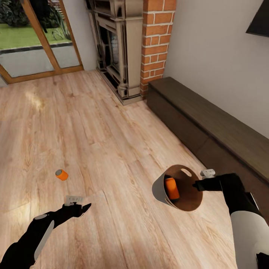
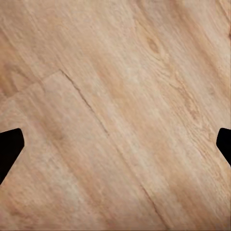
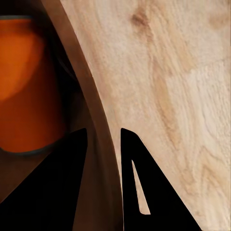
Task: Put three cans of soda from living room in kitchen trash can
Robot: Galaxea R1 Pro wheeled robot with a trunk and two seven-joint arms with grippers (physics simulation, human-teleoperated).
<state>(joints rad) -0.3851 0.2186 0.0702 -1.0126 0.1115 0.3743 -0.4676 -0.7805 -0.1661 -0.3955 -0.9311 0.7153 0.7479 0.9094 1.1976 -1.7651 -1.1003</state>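
**Right gripper clamped on bin rim; one can loaded, one on floor**

Right gripper (image 1: 195, 184): the two fingers are closed on the rim of the tash can (image 1: 160, 189), one finger inside the wall and one outside, as the right wrist view confirms (image 3: 103, 159). The tash can is held tilted, with its mouth facing the camera and its copper-brown interior exposed. A slot-shaped handle hole sits near the upper rim.

Contents: one can of soda (image 1: 172, 188) lies inside the tash can against the inner wall. In the right wrist view it appears as an orange body just beside the inner finger (image 3: 29, 86).

Left gripper (image 1: 84, 207): fingers spread wide apart, holding nothing, above the wood floor (image 1: 112, 142). The left wrist view shows the two fingertips (image 2: 9, 149) at opposite edges with bare planks between them.

A second can of soda (image 1: 62, 174) stands upright on the floor, near the left gripper and apart from it.

Surroundings: brick fireplace (image 1: 157, 41), long dark cabinet (image 1: 209, 123), glass doors (image 1: 33, 41).
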